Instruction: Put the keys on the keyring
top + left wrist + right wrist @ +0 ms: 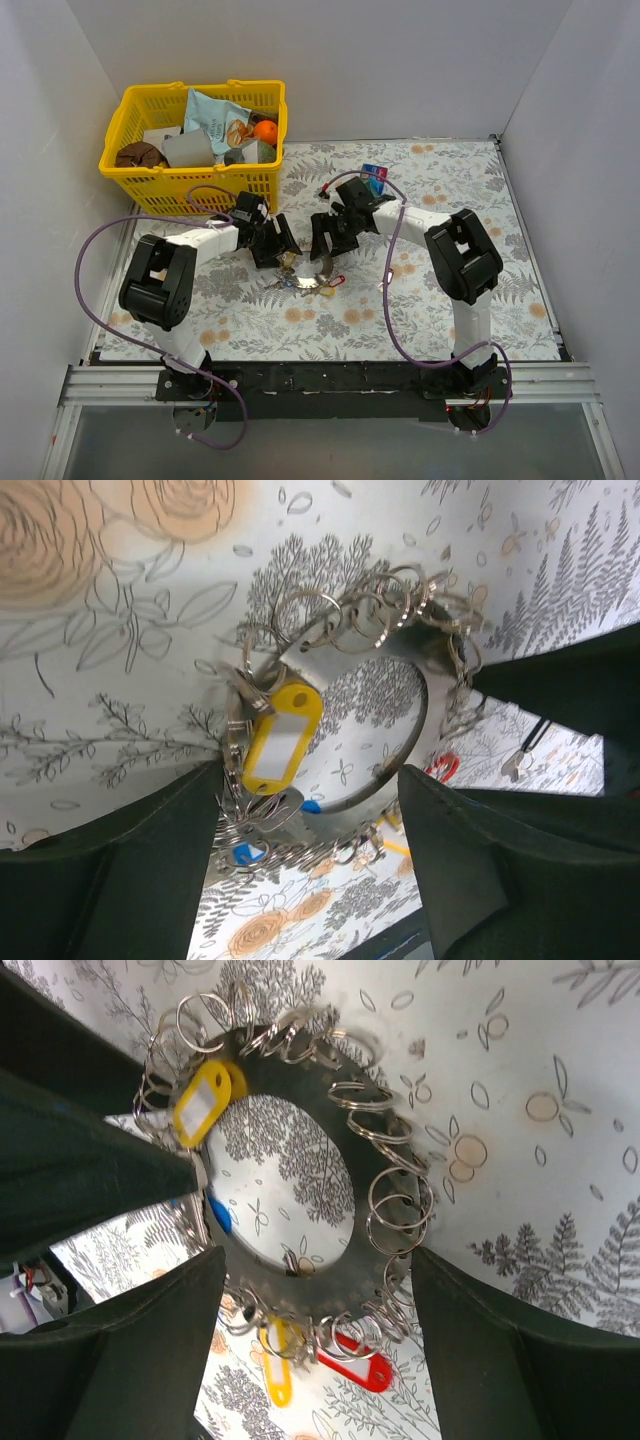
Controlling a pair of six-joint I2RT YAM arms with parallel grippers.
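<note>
The keyring (375, 1110) (318, 272) is a flat toothed metal disc with an open centre and many small split rings round its rim. It lies mid-table between both grippers. Keys hang from it by coloured tags: a yellow tag (283, 738) over the rim, a blue one (240, 853), and red (365, 1370) and yellow (278, 1375) ones on the cloth below. My right gripper (320, 1252) has its fingers open on either side of the ring's near part. My left gripper (308, 772) straddles the opposite side, jaws apart, with one finger (440, 830) at the rim.
A yellow basket (190, 172) with snack packets and an orange fruit stands at the back left. A small blue and red packet (375, 175) lies behind the right arm. White walls close in the floral cloth (450, 310) on three sides.
</note>
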